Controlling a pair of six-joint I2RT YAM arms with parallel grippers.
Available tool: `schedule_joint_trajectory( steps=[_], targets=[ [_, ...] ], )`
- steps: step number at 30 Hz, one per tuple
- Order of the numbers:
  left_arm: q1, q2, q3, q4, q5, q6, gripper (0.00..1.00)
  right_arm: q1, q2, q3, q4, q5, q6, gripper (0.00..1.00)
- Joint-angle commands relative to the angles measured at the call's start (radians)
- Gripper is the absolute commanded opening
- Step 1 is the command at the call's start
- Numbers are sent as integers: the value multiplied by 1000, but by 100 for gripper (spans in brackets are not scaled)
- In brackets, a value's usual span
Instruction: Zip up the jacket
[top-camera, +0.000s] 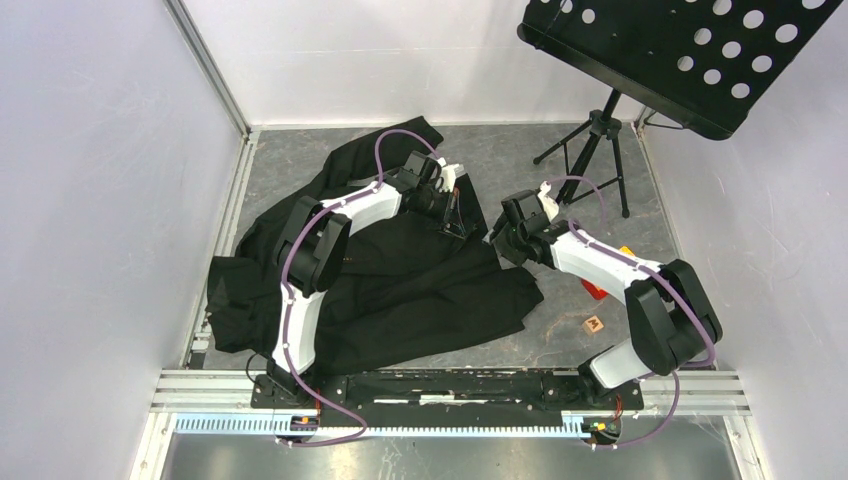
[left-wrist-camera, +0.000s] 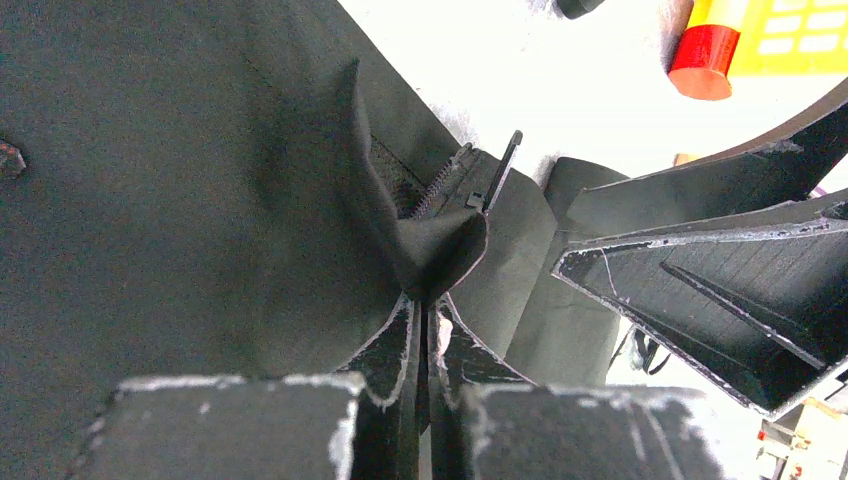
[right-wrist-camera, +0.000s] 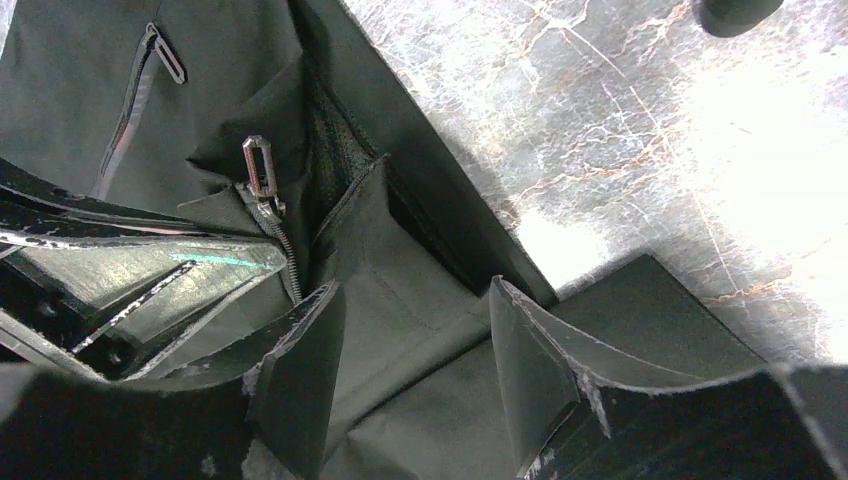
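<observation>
Left claw (left-wrist-camera: 428, 305) closed, pinching jacket (left-wrist-camera: 180, 200) edge

Matt black cloth, scuffed dark grippers, one bright piece of metal.

The jacket (top-camera: 400, 290) is matt black woven cloth, smooth and softly creased. Its zipper pull (right-wrist-camera: 258, 165) is shiny silver metal. The left gripper (left-wrist-camera: 427, 305) and right gripper (right-wrist-camera: 412, 290) are black and ribbed inside, with rough, whitish, scuffed edges. The surface (top-camera: 560, 340) is grey and veined like stone, with a dull sheen. The far music stand (top-camera: 680, 50) looks like satin black perforated metal. The small block (top-camera: 594, 325) at near right looks like bare wood.
</observation>
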Motion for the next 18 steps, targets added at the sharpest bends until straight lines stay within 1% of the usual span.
schedule_joint_trajectory(
  steps=[1, 8, 14, 18],
  targets=[
    [1, -38, 33, 13, 9, -24, 2, 4, 0, 42, 28, -18, 43, 60],
    [1, -41, 32, 13, 9, -26, 2, 4, 55, 64, 47, -45, 117, 50],
    [1, -45, 31, 13, 11, -26, 2, 1, 107, 70, 58, -32, 163, 51],
    [0, -48, 32, 11, 9, -23, 2, -9, 150, 74, 83, -39, 164, 51]
  ],
)
